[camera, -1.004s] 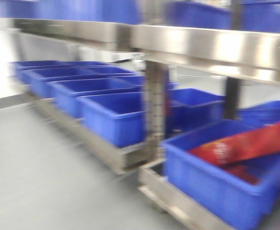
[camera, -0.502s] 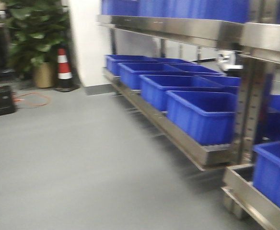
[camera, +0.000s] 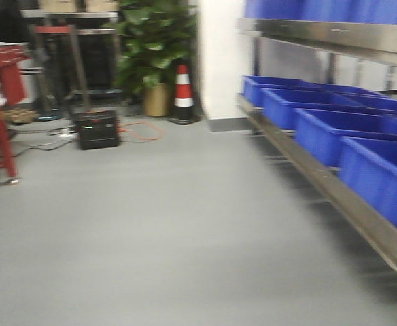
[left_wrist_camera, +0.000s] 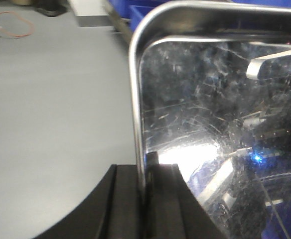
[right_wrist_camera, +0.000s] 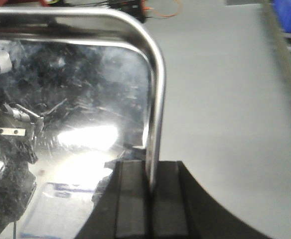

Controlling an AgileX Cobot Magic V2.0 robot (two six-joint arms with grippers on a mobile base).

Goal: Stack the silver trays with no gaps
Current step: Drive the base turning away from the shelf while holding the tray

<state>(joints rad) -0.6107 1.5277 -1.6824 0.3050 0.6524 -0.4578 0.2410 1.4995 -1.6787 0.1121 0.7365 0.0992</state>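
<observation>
A shiny silver tray [left_wrist_camera: 210, 114] fills the left wrist view, held above the grey floor. My left gripper [left_wrist_camera: 144, 174] is shut on its left rim, one finger on each side of the rim. In the right wrist view the same kind of silver tray [right_wrist_camera: 71, 99] shows its mirror-like bottom, and my right gripper [right_wrist_camera: 150, 174] is shut on its right rim. Whether this is one tray or a stack I cannot tell. Neither the trays nor the grippers appear in the front view.
A steel rack with blue bins [camera: 334, 125] runs along the right. At the back stand a traffic cone [camera: 183, 94], a potted plant [camera: 154, 47] and a black box [camera: 96, 129] with orange cable. A red frame [camera: 1, 102] is at the left.
The front view has swung left: the rack and blue bins slid toward the right edge, and the cone, plant, black box and red frame came into sight.
</observation>
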